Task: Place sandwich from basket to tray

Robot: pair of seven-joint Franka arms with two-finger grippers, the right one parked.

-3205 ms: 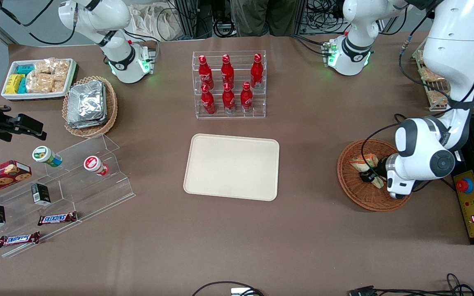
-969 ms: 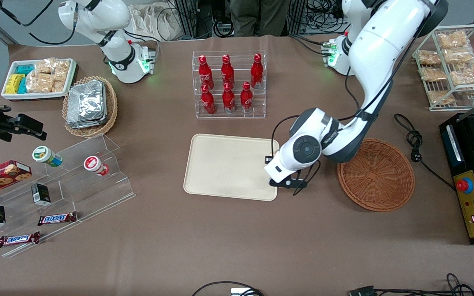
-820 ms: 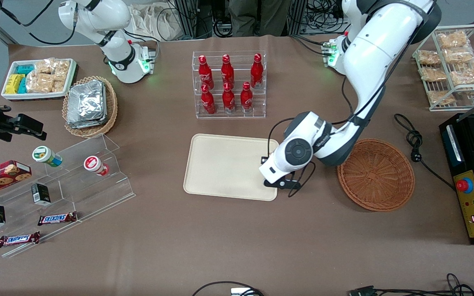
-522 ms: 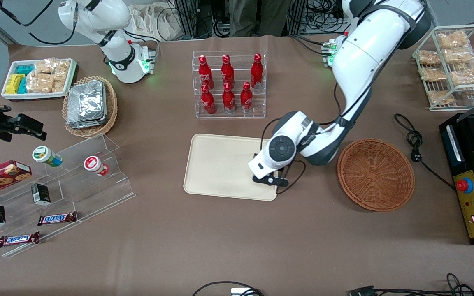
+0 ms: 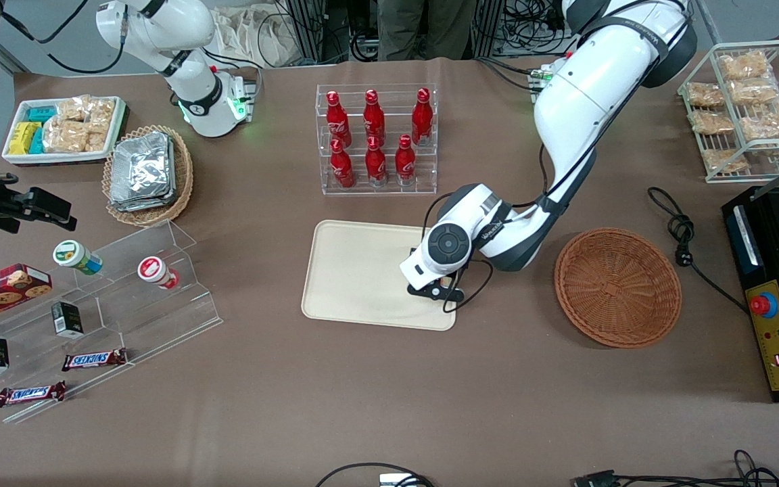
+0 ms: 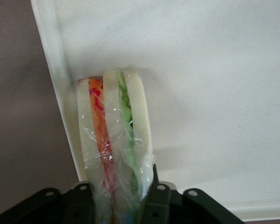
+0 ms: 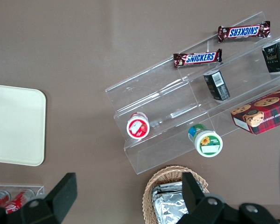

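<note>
Currently: sandwich (image 6: 114, 140), film-wrapped, likely soft, light, crushable; gripper (image 6: 116, 198) closed on its bread faces, above tray (image 6: 214, 93) rim; hold gently.

Left gripper (image 6: 116, 198) low, fingers (image 6: 81, 200) clamped.

Sandwich (image 6: 114, 140): pale bread, red-orange and green layers; tray (image 5: 356, 270) cream; basket (image 5: 618, 287) reddish-brown weave; black gripper (image 6: 119, 205) above tray.
</note>
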